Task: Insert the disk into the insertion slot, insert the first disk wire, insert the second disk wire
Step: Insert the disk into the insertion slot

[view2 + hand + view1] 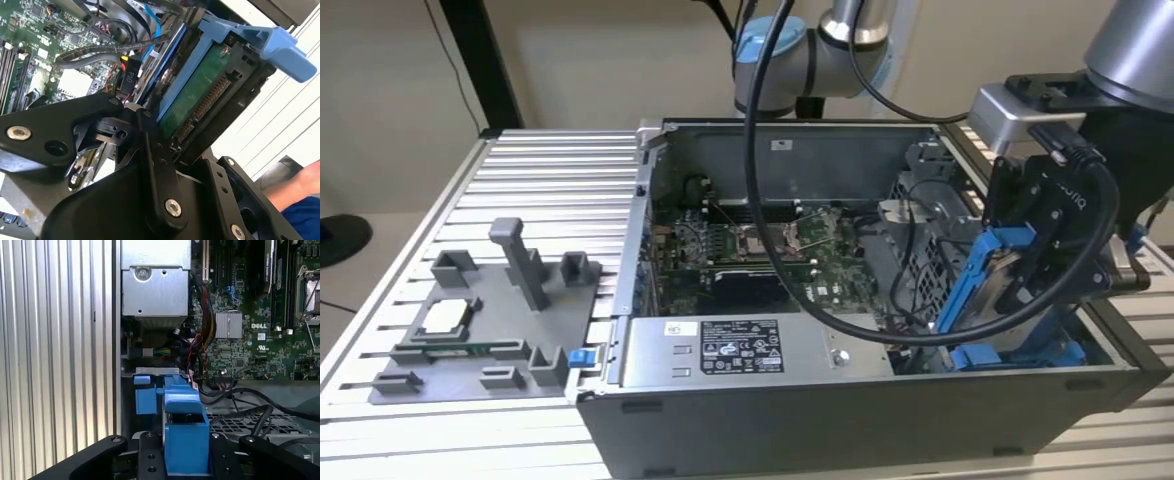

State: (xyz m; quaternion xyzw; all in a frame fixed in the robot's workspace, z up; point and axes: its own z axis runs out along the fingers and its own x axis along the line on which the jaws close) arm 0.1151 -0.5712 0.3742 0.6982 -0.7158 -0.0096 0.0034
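Claw [185, 462]: closed on the disk [991, 272], with black fingers [149, 460] pressing the 2 flanks of its blue plastic carrier. The disk stands on edge, long axis steeply tilted. Its lower end points down into the insertion slot [931, 285] at the exterior view's right of the case [854, 420]. Judged not seated. The green circuit board [200, 80] is exposed. The slot wall is perforated grey metal. The surface [547, 170] is ribbed aluminium.
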